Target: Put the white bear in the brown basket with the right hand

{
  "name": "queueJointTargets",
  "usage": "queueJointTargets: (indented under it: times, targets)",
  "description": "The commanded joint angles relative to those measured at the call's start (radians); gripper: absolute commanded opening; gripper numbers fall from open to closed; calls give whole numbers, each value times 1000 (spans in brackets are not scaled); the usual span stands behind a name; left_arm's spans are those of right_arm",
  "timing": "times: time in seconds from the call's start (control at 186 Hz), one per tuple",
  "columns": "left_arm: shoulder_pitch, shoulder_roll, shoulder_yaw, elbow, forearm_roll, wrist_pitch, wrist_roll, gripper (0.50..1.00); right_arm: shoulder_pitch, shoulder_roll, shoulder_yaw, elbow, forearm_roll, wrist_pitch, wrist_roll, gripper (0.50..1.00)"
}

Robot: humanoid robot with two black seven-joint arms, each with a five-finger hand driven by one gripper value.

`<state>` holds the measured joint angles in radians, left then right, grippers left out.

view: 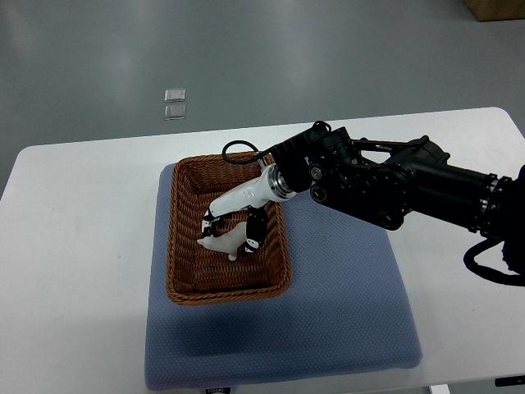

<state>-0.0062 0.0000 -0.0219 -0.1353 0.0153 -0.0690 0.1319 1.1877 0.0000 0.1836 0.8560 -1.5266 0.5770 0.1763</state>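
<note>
While the right arm reaches in from the right edge of the frame, the scene reads so:

Right hand: the right hand (232, 220) is inside the basket, at centre-left of the frame, its white fingers (212, 220) with black tips pointing down and to the left.
Hand state: the fingers curve around the white bear, one on its upper left and a dark-tipped one (253, 234) on its right side; whether they truly clamp it or only touch it I cannot tell.
White bear: the white bear (221, 244) lies inside the brown basket, near its middle, just below the fingers and touching them.
Brown basket: the brown basket (182, 246) is a woven rectangle, open at the top, standing on the upper left part of the pad.
Pad: a blue-grey pad (344, 304) lies on the table, filling the lower centre of the frame.
Table: the white table (74, 246) spans the frame from left to right.
Floor: on the grey floor above the table, at upper left, sit two small clear squares (174, 103).
</note>
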Motion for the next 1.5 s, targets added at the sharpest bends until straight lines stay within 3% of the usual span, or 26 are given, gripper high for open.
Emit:
queueJointTargets:
  times: [0.0,0.221,0.393,0.576,0.715,0.866,1.027,1.21,1.313,1.496]
  targets:
    - [0,0,-1,0,0,0,0,1000,3,0,0,2,6,3,2,862]
    - [0,0,-1,0,0,0,0,1000,30,0,17,20,49,15,8,905]
    - [0,0,-1,0,0,0,0,1000,30,-17,128,18,217,-28,9,911]
    - [0,0,0,-1,0,0,0,1000,-77,-91,306,14,276,-85,12,911]
    - [0,0,0,-1,0,0,0,1000,-197,-95,507,8,321,-174,17,911]
    - [0,0,-1,0,0,0,0,1000,-324,-83,692,-6,368,-315,80,911]
    - [0,0,-1,0,0,0,0,1000,-419,-49,755,-17,460,-480,156,911]
    - [0,0,-1,0,0,0,0,1000,-482,-20,760,-54,652,-651,169,911]
    - [0,0,-1,-1,0,0,0,1000,-493,-8,758,-103,810,-692,170,911]
    - [0,0,-1,0,0,0,0,1000,-493,-5,754,-161,958,-687,172,913]
